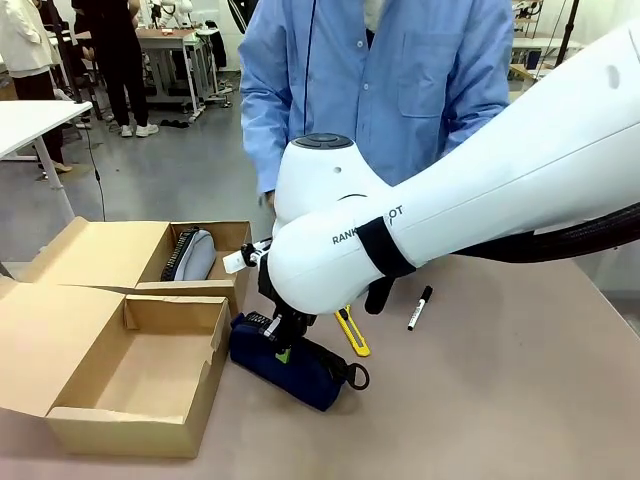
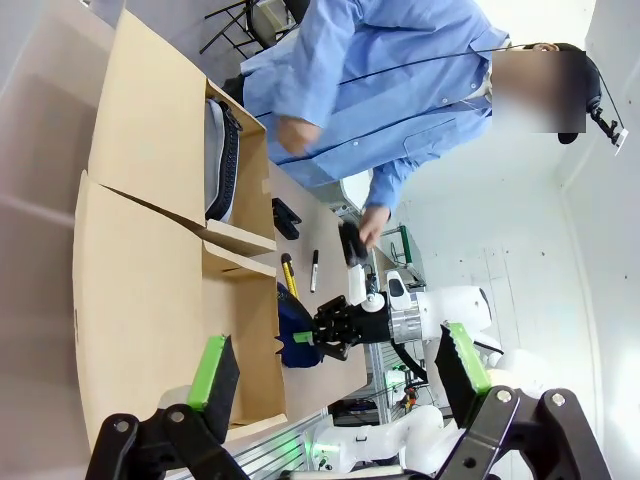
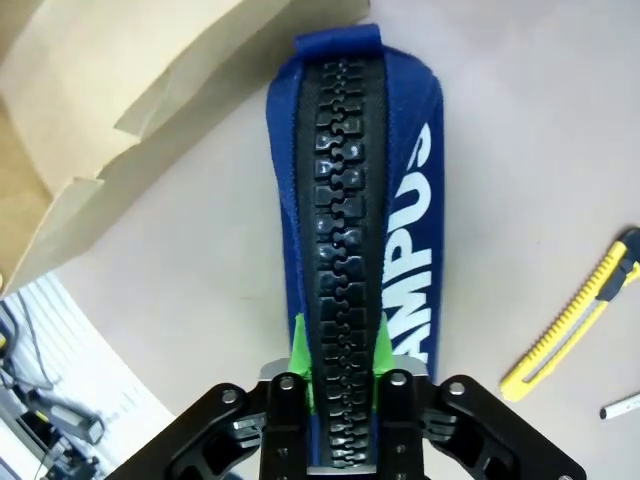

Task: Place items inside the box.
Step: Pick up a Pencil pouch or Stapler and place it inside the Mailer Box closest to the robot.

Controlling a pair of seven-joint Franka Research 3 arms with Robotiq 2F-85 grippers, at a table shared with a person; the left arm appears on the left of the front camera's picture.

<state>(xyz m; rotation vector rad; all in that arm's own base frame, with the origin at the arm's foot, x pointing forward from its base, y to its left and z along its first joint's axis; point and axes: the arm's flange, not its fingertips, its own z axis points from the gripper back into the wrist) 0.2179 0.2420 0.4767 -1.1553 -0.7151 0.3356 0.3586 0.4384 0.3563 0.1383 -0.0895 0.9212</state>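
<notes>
Your right end effector (image 3: pixel 341 357) pinches the zip of the navy fabric "CAMPUS" pouch (image 3: pixel 410 200) just beside the open tan cardboard box (image 1: pixel 130 432); your left end effector (image 2: pixel 333 342) stands open, empty.

Navy pouch (image 3: pixel 410 200), yellow knife (image 1: pixel 352 333), tan box (image 1: pixel 130 425)

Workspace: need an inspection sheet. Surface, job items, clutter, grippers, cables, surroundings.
Surface: table, bare brown top, no spills seen.
Job's things: box open, nothing inside; navy pouch on the table beside it; yellow utility knife and marker lying loose; one black stapler near the person.
Clutter: second cardboard box holding a grey case.
Grippers: right gripper shut on the pouch's zip ridge; left gripper open, holding nothing.
Cables: black hose running under the right arm.
Surroundings: person in a blue shirt at the far side; other tables behind.
</notes>
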